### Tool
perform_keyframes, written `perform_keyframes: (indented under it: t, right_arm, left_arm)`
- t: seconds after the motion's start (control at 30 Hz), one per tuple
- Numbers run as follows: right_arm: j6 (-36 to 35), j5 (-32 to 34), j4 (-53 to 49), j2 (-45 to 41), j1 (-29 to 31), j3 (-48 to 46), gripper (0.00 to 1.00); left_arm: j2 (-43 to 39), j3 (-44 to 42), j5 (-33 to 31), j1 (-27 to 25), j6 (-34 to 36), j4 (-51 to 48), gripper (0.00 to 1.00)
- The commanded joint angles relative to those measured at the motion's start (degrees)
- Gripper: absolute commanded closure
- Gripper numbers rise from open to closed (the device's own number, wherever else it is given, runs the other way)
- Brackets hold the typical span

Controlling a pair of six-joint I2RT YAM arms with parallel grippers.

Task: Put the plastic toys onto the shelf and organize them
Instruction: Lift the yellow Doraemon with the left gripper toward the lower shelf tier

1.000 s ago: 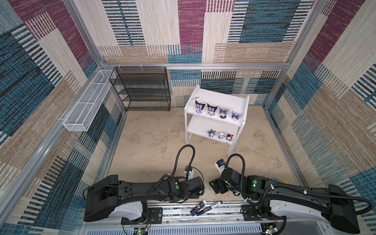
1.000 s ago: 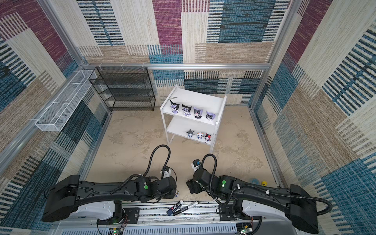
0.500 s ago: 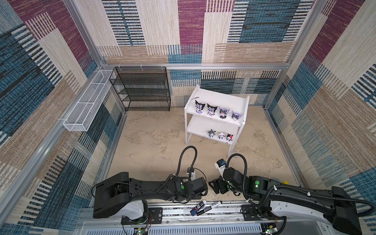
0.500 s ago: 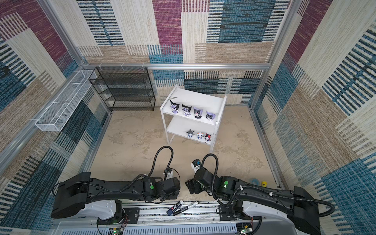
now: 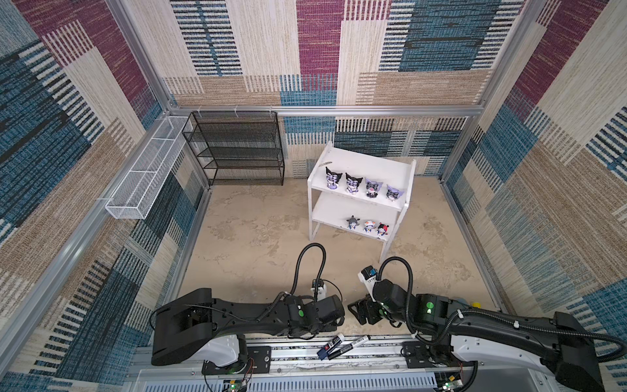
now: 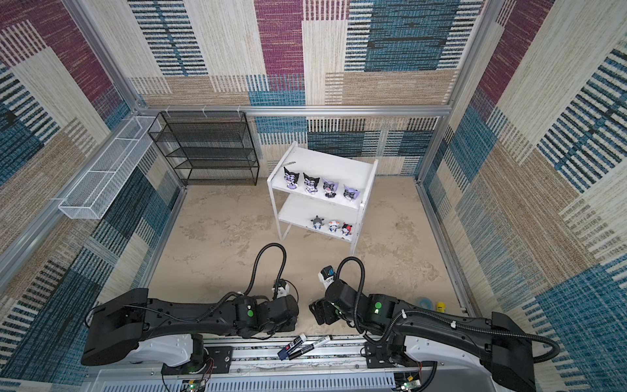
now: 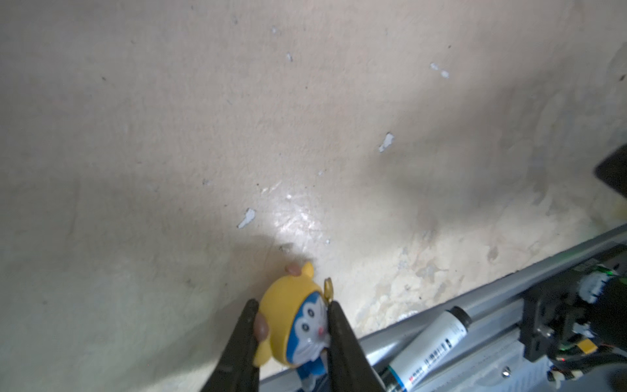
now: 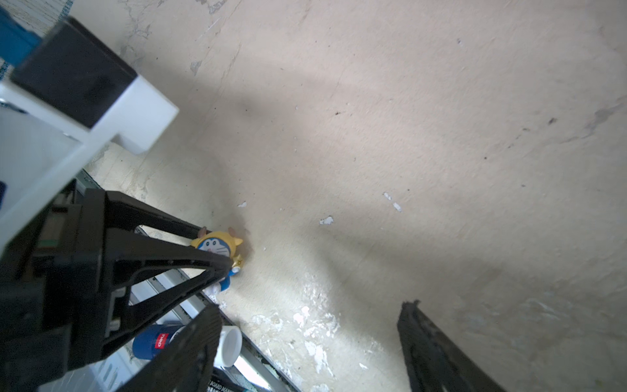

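Toy (image 7: 298,322) in left claw (image 7: 293,307); marker (image 8: 229,385) reads "BOARD".

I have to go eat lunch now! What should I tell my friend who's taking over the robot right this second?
Now: the left end effector is closed on the yellow-hatted toy, down low by the near rail. The right end effector is open and empty, close by.
Done: four hooded toys stand in a row on the top tier of the shelf. Three small toys stand on the lower tier.
Left: carry the yellow-hatted toy to the lower tier and set it upright in the bare space beside the other three.
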Motion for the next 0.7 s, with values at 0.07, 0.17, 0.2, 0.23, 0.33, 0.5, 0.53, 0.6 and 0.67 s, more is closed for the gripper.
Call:
perform_keyframes:
  t: [0.07, 0.17, 0.2, 0.23, 0.33, 0.5, 0.53, 0.6, 0.67]
  right_arm:
    - [0.24, 1.12, 0.67, -0.63, 0.1, 0.3, 0.16]
    - [1.13, 2.47, -0.35, -1.95, 0.07, 0.4, 0.16]
    - [1.44, 2.95, -0.8, -2.66, 0.09, 0.48, 0.16]
    - [1.73, 3.28, -1.12, -3.34, 0.11, 0.54, 0.16]
    - [2.54, 4.4, -2.33, -5.49, 0.08, 1.3, 0.16]
    - [3.33, 6.86, -4.42, -6.98, 0.07, 3.05, 0.16]
    - [3.33, 7.38, -4.64, -7.17, 0.07, 3.24, 0.16]
    - [3.43, 8.15, -4.96, -7.69, 0.08, 3.52, 0.16]
    - [3.43, 8.75, -5.07, -8.18, 0.07, 3.73, 0.16]
  left_arm:
    - [-4.21, 0.4, -6.56, 2.08, 15.7, 5.79, 0.74]
    - [-8.06, 0.01, -11.36, 4.14, 27.77, 10.75, 0.73]
    - [-9.61, -0.46, -13.63, 4.74, 32.16, 13.29, 0.73]
    - [-10.99, -0.97, -15.03, 5.45, 36.12, 15.79, 0.73]
    - [-14.56, -2.26, -18.11, 8.06, 49.88, 24.25, 0.69]
    - [-14.97, 1.77, -13.52, 15.11, 64.72, 25.4, 0.7]
    - [-14.8, 2.15, -13.02, 16.11, 67.11, 26.13, 0.7]
    - [-14.12, 2.1, -10.71, 18.25, 72.02, 28.92, 0.7]
    - [-12.93, 2.54, -7.57, 20.33, 75.04, 30.92, 0.71]
